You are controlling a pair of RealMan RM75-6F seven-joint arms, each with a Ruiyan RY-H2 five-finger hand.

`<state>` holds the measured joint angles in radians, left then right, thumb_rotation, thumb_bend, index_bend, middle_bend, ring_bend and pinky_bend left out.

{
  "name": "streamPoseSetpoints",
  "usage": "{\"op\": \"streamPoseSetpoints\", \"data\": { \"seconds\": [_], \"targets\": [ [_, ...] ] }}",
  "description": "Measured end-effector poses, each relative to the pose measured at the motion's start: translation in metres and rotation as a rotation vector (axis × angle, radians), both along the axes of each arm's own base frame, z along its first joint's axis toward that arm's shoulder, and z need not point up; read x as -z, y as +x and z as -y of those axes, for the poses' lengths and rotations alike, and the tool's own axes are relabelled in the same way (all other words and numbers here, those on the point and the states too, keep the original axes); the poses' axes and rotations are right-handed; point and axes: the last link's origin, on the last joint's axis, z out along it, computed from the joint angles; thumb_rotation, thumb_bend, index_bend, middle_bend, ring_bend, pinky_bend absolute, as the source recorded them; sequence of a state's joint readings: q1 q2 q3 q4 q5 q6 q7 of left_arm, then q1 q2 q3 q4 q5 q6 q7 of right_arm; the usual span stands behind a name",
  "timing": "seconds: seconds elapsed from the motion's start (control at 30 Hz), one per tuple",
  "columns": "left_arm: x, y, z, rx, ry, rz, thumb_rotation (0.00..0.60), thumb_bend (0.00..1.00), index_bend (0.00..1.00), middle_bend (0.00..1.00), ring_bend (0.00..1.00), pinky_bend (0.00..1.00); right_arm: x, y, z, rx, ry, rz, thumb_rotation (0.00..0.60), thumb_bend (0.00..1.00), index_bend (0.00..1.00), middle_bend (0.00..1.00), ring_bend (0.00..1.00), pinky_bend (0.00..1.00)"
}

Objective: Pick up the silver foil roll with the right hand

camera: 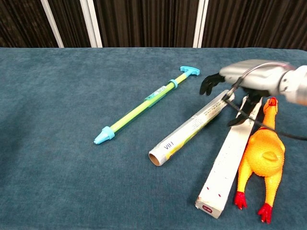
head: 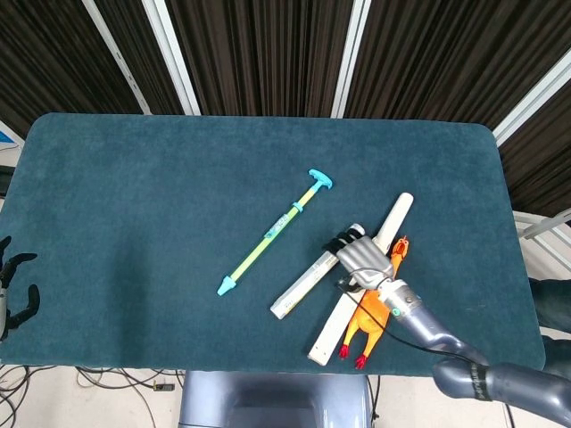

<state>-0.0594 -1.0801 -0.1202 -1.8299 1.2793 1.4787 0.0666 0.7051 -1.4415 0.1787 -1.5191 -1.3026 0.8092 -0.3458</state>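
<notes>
The silver foil roll (head: 308, 278) (camera: 189, 130) lies diagonally on the teal table, its open end toward the front. My right hand (head: 360, 258) (camera: 240, 79) is down at the roll's far end with its fingers spread, holding nothing. My left hand (head: 11, 290) sits at the table's front left edge, fingers apart and empty; the chest view does not show it.
A long white box (head: 361, 285) (camera: 231, 148) lies just right of the roll, with a yellow rubber chicken (head: 369, 316) (camera: 263, 160) beside it. A green and blue stick toy (head: 272, 235) (camera: 144, 106) lies to the left of the roll.
</notes>
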Motion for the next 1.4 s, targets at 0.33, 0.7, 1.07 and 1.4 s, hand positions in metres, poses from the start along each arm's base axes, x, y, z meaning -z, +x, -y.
{"op": "streamPoseSetpoints", "data": {
  "seconds": [0.33,0.7,1.07,1.4],
  "targets": [
    [-0.001,-0.001,-0.001,-0.011,0.006,0.013,0.6,0.53,0.24,0.0,0.0,0.0,0.042,0.021,0.007,-0.05,0.029,-0.068,0.6,0.26,0.34,0.34,0.25,0.18],
    [-0.001,-0.001,-0.002,-0.018,0.003,0.02,0.6,0.53,0.24,0.0,0.0,0.0,0.064,0.025,0.009,-0.055,0.041,-0.108,0.6,0.31,0.46,0.44,0.33,0.18],
    [0.0,0.0,-0.001,-0.027,0.0,0.034,0.6,0.53,0.24,0.0,0.0,0.0,0.064,0.026,0.009,-0.064,0.025,-0.081,0.6,0.46,0.61,0.59,0.47,0.18],
    [0.0,0.0,-0.001,-0.028,0.001,0.038,0.6,0.53,0.24,0.0,0.0,0.0,0.047,0.036,0.008,-0.063,0.016,0.058,0.6,0.48,0.62,0.59,0.47,0.18]
  ]
}}
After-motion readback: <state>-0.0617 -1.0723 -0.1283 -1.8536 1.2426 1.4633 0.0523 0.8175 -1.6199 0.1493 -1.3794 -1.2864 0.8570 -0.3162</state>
